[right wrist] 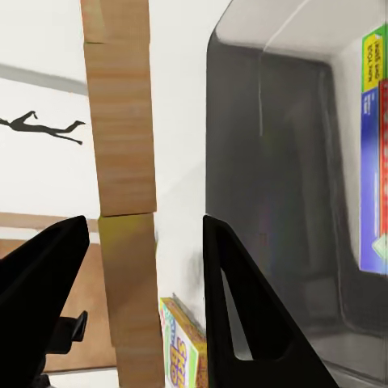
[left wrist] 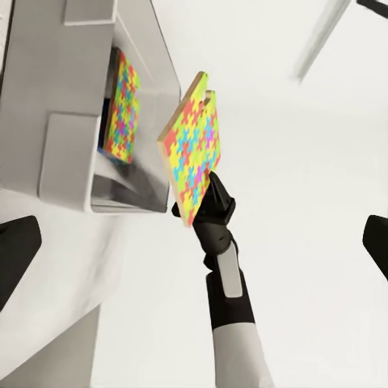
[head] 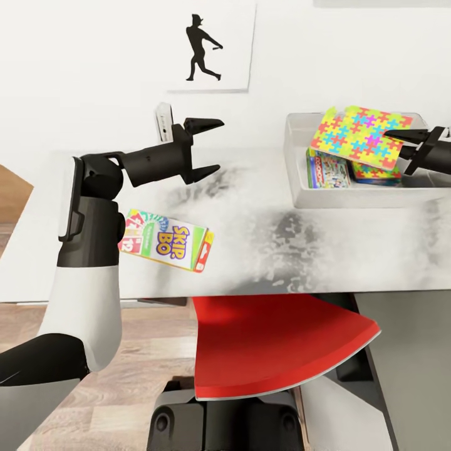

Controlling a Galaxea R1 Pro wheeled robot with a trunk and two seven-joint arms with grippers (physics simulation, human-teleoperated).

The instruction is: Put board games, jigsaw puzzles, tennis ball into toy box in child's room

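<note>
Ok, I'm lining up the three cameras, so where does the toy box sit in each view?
Head view: the toy box is at the upper right.
Left wrist view: the toy box is at the upper left, seen on its side.
Right wrist view: the toy box takes the right half, with its inner wall facing the camera.
Shared landmark: the held jigsaw puzzle at its rim in the head and left wrist views.

My right jaws pinch one jigsaw puzzle, tilted above the pale grey toy box; a board game and another jigsaw puzzle lie inside beneath it. The SKIP BO box lies flat on the tabletop below my spread left jaws.
</note>
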